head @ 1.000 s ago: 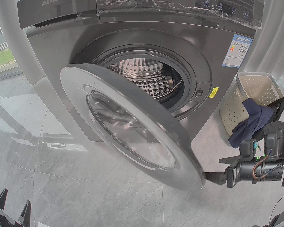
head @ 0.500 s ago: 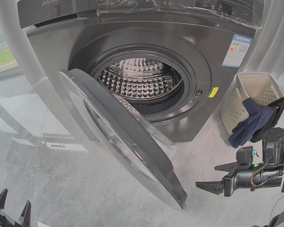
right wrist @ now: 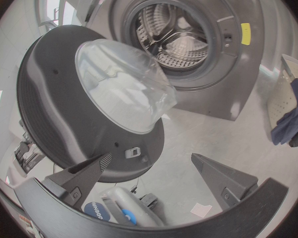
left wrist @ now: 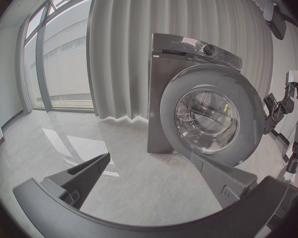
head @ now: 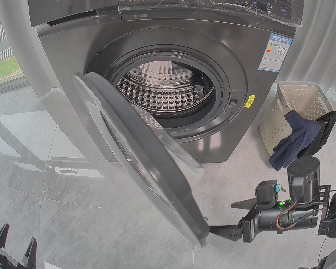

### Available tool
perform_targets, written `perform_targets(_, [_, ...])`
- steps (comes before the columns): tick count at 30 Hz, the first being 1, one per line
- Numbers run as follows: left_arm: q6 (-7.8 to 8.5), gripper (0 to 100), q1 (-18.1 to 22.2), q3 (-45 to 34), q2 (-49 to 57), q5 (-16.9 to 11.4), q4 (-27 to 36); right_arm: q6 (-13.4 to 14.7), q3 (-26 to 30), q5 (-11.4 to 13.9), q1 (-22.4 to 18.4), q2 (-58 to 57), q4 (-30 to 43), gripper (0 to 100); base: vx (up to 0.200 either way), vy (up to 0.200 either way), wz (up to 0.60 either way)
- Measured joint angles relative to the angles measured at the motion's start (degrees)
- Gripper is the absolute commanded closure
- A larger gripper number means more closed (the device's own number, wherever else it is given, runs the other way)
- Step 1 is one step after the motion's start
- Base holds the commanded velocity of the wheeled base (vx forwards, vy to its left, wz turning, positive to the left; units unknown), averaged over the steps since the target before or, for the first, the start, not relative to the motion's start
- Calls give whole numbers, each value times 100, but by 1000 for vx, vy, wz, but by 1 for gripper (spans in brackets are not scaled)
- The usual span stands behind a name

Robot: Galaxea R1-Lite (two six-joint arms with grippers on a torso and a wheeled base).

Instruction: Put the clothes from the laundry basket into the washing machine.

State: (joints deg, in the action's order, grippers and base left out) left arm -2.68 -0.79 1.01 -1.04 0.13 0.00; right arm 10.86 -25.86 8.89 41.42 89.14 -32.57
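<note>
Door (head: 149, 157) of the washer (head: 63, 56) is now standing wide open. A second ago it was hanging half across the drum (head: 160, 90) mouth, then swinging out on its hinge. Drum mouth is lying fully exposed and looking bare of laundry. Head camera is also shifting a little, so the washer's small slide in frame is no move of its own.

For the task: the opening step is looking done or nearly so, and loading is not yet begun. The clothes are all sitting at the basket (head: 306, 94), on the floor (head: 82, 191) just beside the washer's latch side. Blue garment (head: 298, 139) is hanging over the rim and down the outer wall. Black garment (head: 326, 126) is draping the rim next to it.

Right pincer (head: 227, 218) is coming back in toward the door's free edge after drawing off it half a second ago. Jaws are gaping and gripping nothing. Lower finger is reaching the door's rim, touching or just short; cannot tell which. Right arm is lying low and about level in front of the washer, wrist between door and basket, pointing away from the basket.

Left pincer (head: 18, 234) is hanging low, well out from the washer's hinge side, jaws spread and empty, facing the door's outer face.
</note>
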Motion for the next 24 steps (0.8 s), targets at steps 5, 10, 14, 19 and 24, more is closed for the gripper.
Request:
perform_targets(5, [4,0,0,0,0,-2,2,2,224,-121,278,59,-84,0,0,0,0])
perform_targets(10, [6,0,0,0,0,-2,0,11,196,-211,28,74,-111,0,0,0,0])
perform_targets(14, [6,0,0,0,0,-4,0,63,-95,-389,-333,151,-216,0,0,0,0])
perform_targets(19, [4,0,0,0,0,-4,0,180,-757,-583,-610,532,-306,0,0,0,0])
perform_targets(24, [1,0,0,0,0,-2,0,224,-1474,-655,-818,1124,-322,0,0,0,0])
